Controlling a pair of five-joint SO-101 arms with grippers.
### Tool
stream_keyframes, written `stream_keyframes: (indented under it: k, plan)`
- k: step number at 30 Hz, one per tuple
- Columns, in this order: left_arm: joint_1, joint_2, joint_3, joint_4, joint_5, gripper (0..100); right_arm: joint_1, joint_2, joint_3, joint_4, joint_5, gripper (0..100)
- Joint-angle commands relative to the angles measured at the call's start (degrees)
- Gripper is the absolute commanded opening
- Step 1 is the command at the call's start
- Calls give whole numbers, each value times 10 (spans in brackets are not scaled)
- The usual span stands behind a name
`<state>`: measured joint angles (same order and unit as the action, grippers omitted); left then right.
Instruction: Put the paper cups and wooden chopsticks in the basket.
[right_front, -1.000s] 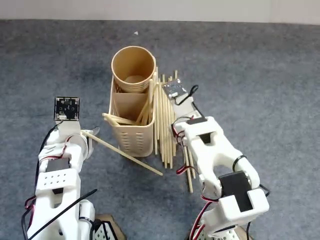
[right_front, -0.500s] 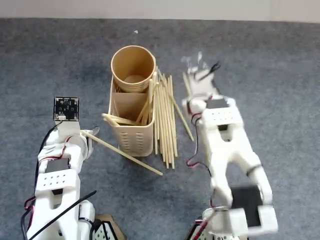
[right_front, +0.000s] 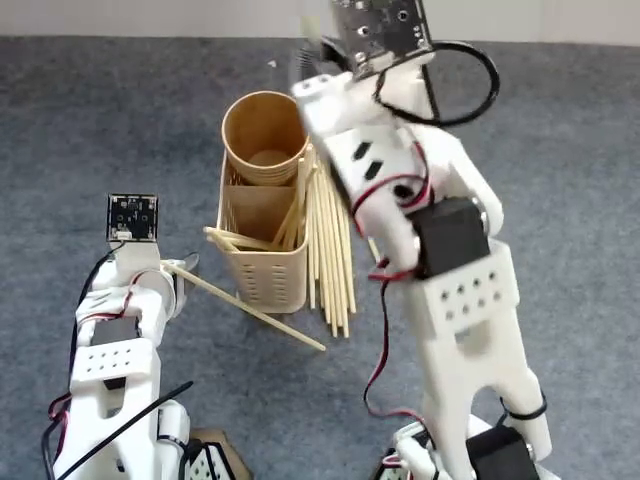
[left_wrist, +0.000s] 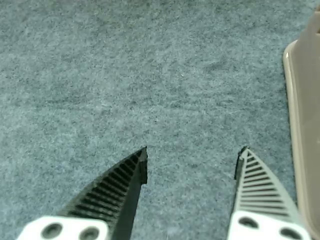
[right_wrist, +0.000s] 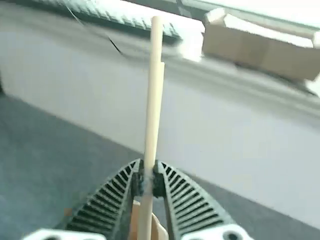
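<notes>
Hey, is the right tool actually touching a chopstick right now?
Touching. The right wrist view shows the right tool shut on a wooden chopstick, gripping it from both sides with no gap.

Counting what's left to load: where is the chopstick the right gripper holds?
In the right wrist view the chopstick stands clamped in the right gripper; the high view puts that gripper raised near the far side of the cup.
</notes>
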<state>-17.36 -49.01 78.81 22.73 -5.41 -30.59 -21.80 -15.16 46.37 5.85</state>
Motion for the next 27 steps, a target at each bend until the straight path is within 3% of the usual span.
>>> stream_keyframes:
  k: [1, 7, 11, 17, 20, 27]
  plan:
    - [8, -8, -2, -9, -3, 298, -32, -24, -63, -9, -34, 6]
    - [8, -8, -2, -9, -3, 298, -43, -31, -63, -7, -88, 6]
    - [8, -8, -2, -9, -3, 298, -43, -82, 35, -49, -135, 6]
    - [8, -8, -2, -9, -4, 298, -62, -231, 388, -310, -115, 6]
    - [8, -8, -2, -9, -4, 298, -67, -271, 523, -387, -88, 6]
    - [8, -8, -2, -9, -4, 298, -67, -284, 595, -384, -35, 26]
